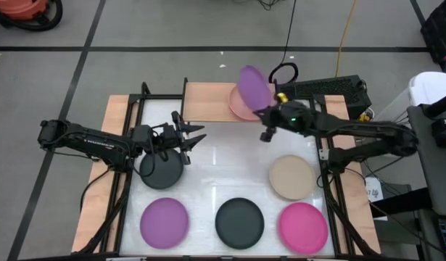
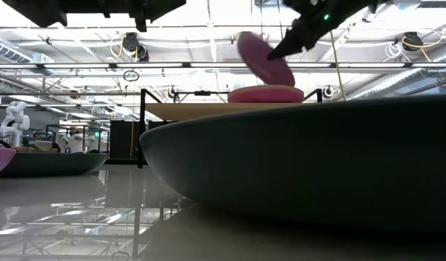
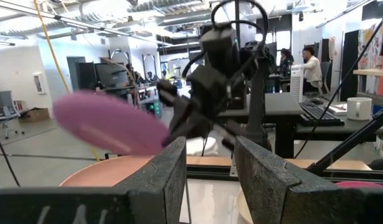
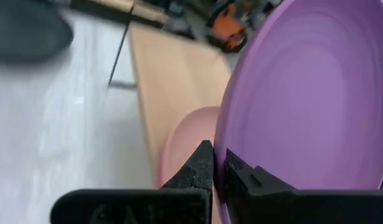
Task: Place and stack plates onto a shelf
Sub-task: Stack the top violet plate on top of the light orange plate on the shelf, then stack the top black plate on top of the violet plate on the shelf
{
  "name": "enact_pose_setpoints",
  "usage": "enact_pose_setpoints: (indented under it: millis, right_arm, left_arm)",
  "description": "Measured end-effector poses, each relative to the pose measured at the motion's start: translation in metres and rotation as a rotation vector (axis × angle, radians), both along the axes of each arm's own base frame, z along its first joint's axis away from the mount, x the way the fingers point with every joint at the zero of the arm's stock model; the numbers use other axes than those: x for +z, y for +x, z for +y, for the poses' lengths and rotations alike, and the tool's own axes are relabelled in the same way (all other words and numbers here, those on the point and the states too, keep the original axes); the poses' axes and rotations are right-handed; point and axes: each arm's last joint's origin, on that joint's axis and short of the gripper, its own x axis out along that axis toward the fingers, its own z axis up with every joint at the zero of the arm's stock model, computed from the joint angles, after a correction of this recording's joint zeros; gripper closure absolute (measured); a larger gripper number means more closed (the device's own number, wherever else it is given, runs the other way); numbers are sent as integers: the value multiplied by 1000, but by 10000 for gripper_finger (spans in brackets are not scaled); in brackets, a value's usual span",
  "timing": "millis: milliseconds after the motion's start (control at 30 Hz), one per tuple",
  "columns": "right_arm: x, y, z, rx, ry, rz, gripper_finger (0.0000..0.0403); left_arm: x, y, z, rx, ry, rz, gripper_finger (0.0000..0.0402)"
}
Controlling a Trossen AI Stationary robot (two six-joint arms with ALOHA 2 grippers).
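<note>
A purple plate [image 1: 254, 88] is held tilted on edge over the shelf's [image 1: 208, 101] right part by my right gripper [image 1: 266, 113], which is shut on it. Below it a pale pink plate [image 1: 237, 107] lies flat on the wooden top. In the low view the purple plate [image 2: 265, 59] hangs slanted above the pink plate [image 2: 266, 94]. My left gripper [image 1: 195, 137] is open and hovers over the table beside a dark grey plate [image 1: 162, 168]; it touches nothing. My right gripper pinches the purple plate's rim [image 4: 223, 146] between its two fingers, one on each face. The fingers [image 2: 282, 48] reach it from the table's right side, slanting down. The plate is lifted clear and steeply tilted, its free edge toward the shelf's far side, above the pink plate [image 4: 188, 143].
On the white table lie a beige plate [image 1: 293, 177], a purple plate [image 1: 164, 222], a dark grey plate [image 1: 239, 222] and a magenta plate [image 1: 303, 227]. The shelf's left half [image 1: 204, 98] is bare wood. Black frame rails [image 1: 135, 123] run along the table's sides.
</note>
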Motion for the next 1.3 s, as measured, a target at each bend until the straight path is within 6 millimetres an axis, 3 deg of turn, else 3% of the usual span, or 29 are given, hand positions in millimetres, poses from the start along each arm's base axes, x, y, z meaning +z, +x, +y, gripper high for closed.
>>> enact_pose_setpoints:
  millis: [200, 667, 833, 1100, 1300]
  right_arm:
    - [-25, 18, -4, -24, 10, 125, 401]
    - [-30, 17, -2, -51, 36, 161, 311]
    - [-16, 10, 14, 5, 24, 105, 295]
    - [21, -21, 47, 80, 106, -98, 294]
    - [20, -36, 74, 179, 178, -127, 293]
  left_arm:
    - [0, 0, 0, 0, 1, 5, 259]
    - [-1, 0, 0, 0, 0, 6, 259]
    - [-1, 0, 0, 0, 0, 8, 259]
    - [-6, 1, 0, -8, -39, 52, 259]
    - [-8, 6, 1, 35, -127, 214, 259]
